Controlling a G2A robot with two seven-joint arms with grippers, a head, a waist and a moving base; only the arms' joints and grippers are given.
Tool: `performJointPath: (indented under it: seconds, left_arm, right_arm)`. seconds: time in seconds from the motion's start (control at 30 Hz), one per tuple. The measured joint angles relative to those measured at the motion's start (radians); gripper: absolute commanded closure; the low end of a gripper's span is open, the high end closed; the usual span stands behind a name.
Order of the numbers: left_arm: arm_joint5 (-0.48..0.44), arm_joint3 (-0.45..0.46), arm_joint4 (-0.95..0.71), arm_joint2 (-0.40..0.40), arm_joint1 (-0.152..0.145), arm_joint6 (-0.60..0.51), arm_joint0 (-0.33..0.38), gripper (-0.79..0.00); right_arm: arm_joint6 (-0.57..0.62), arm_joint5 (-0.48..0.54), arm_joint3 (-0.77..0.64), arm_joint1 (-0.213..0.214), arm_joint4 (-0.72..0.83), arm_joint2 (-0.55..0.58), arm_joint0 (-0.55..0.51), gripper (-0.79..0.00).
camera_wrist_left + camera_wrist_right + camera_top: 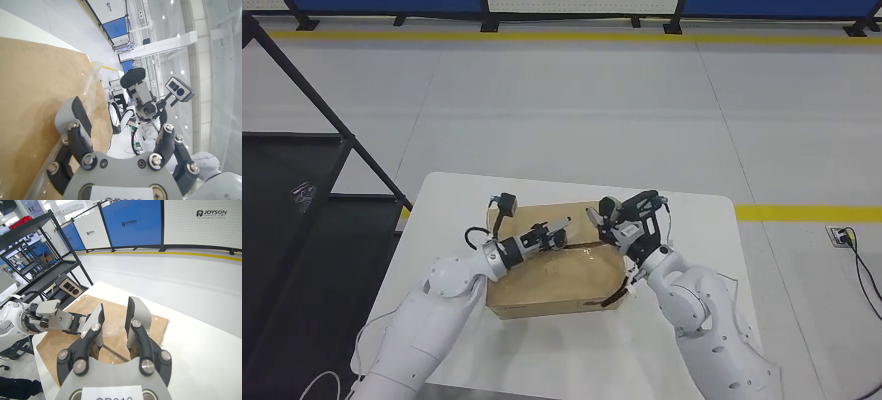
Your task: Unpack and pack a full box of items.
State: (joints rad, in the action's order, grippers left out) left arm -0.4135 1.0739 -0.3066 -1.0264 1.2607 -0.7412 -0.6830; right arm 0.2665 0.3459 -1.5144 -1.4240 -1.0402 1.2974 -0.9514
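1. Top view: a cardboard box [542, 285] sits just below the centre of the frame on a white table [462, 200], its flaps shut.
2. Both grippers are over the upper part of the box top. The left gripper [554, 232] is a little left of centre and the right gripper [604, 220] a little right of it, close together but apart.
3. Right wrist view: the right gripper's fingers [132, 313] stand moderately apart at mid frame with nothing between them. The box top lies under them, and clear tape [113, 332] glints over its centre seam.
4. At the middle left of that frame, the left gripper's tip is hidden behind the right gripper's nearer finger. The two do not touch.
5. Left wrist view: the left gripper is spread wide and holds nothing. One finger pad [81, 113] at lower left is right by the box edge; contact cannot be told. The brown box fills the left half of the frame, with a crumpled end of clear tape at its upper corner.
6. A black shelving rack [62, 265] stands at the left of the right wrist view, beyond the table. A yellow floor line [802, 212] runs off the right edge of the top view.
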Motion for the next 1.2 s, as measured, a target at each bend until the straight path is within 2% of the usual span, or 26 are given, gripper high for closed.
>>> performJointPath:
  seconds: [0.37,0.83,1.2]
  left_arm:
    - [0.011,-0.004,0.024,0.054,0.026,0.014,0.031,-0.751]
    - [0.034,-0.059,0.055,0.136,0.075,0.080,0.096,-0.751]
    - [0.038,-0.148,0.026,0.186,0.122,0.087,0.166,-0.745]
  right_arm:
    - [-0.040,0.059,-0.055,0.028,0.040,0.115,-0.108,-0.314]
    - [-0.083,0.118,-0.017,0.050,0.078,0.171,-0.144,-0.336]
    - [-0.086,0.135,0.016,0.062,0.099,0.178,-0.137,-0.363]
